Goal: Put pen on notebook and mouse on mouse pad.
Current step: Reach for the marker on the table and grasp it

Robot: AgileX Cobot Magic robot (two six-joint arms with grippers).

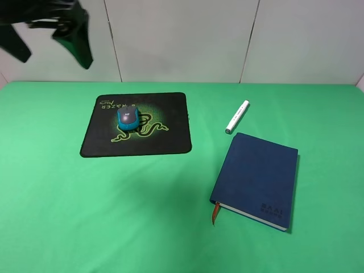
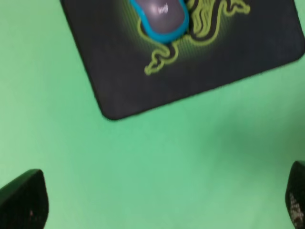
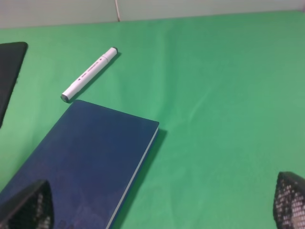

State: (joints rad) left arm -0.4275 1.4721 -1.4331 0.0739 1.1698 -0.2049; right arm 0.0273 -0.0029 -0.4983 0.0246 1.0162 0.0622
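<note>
Bench (image 1: pixel 57 216): covered side to side in a bright green cloth (image 3: pixel 228 95). The surface is flat, with faint creases visible in the right wrist view.
Wall (image 1: pixel 182 40): pale grey-white panels, plain and matte, standing directly behind the far edge of the bench.
Panel seams (image 1: pixel 115 51): two thin dark joints, one far left and one far right of centre, both leaning slightly off vertical.
Light: even and diffuse, from above. Shadows on the cloth are soft and short, with no glare.
</note>
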